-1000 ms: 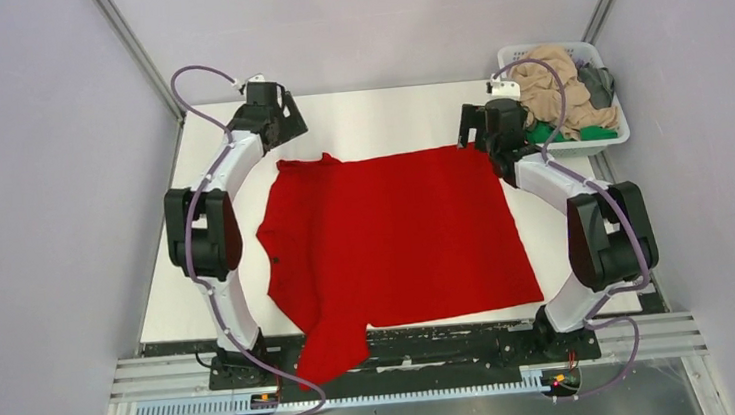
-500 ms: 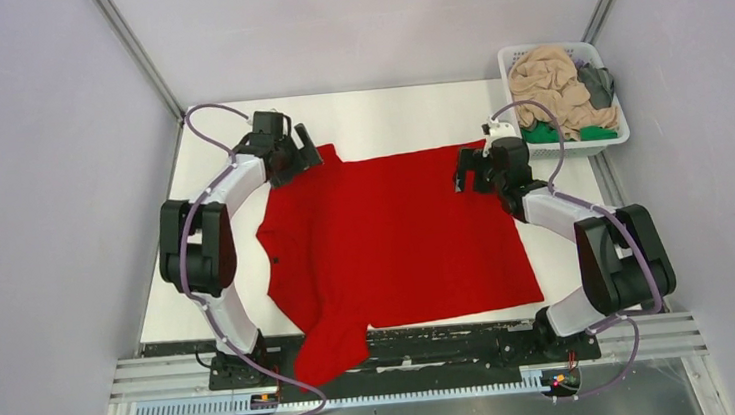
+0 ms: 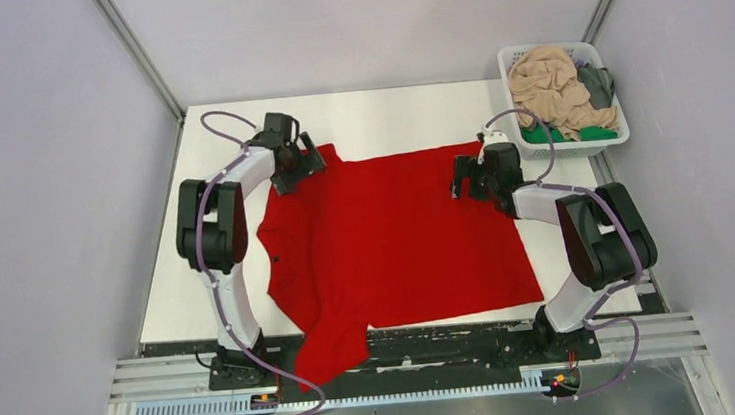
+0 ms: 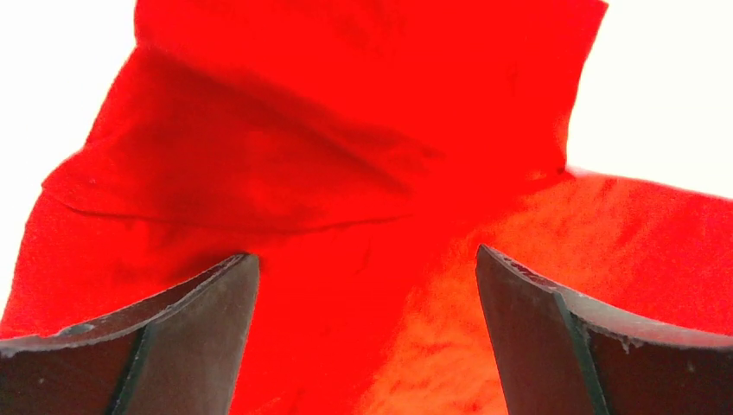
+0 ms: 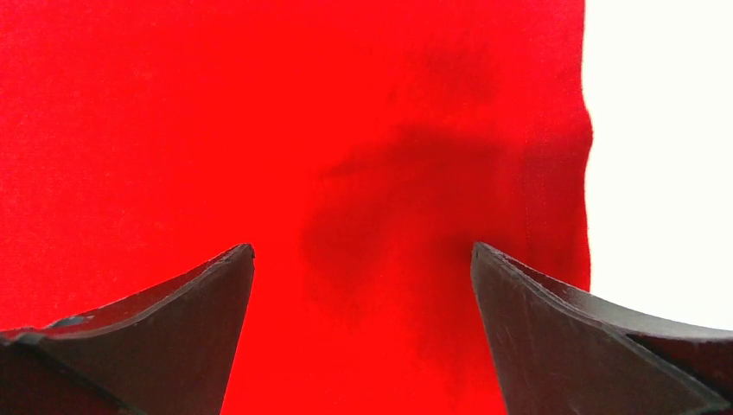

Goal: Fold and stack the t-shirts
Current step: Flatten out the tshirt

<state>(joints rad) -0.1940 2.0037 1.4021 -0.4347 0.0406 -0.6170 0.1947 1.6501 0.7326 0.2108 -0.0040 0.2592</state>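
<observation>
Step in hand, my read: first fold of the red t-shirt [image 3: 391, 236], both arms at its far edge lining up a grasp. Shirt lies spread flat mid-frame in the top view on the white table [image 3: 386, 116], one sleeve draped over the near table edge at lower centre.

Left gripper [image 3: 301, 161] sits over the upper-left corner of the shirt; wrist view shows its fingers [image 4: 186, 324] spread wide with the far sleeve [image 4: 346, 112] bunched just ahead, nothing between them. Right gripper [image 3: 463, 176] is over the upper-right corner, fingers [image 5: 164, 324] released too, flat cloth below and the shirt's side edge at the right of that view.

Next move likely calls for dropping onto the cloth and pinching one layer at each corner, evenly, before pulling toward the far table edge.

Other t-shirts [image 3: 552, 91] (peach, dark grey, green) are heaped in the white basket [image 3: 579, 146], upper right; count unclear. Can't tell if the fingertips touch the cloth yet. Fingertips are visible in both wrist views.
</observation>
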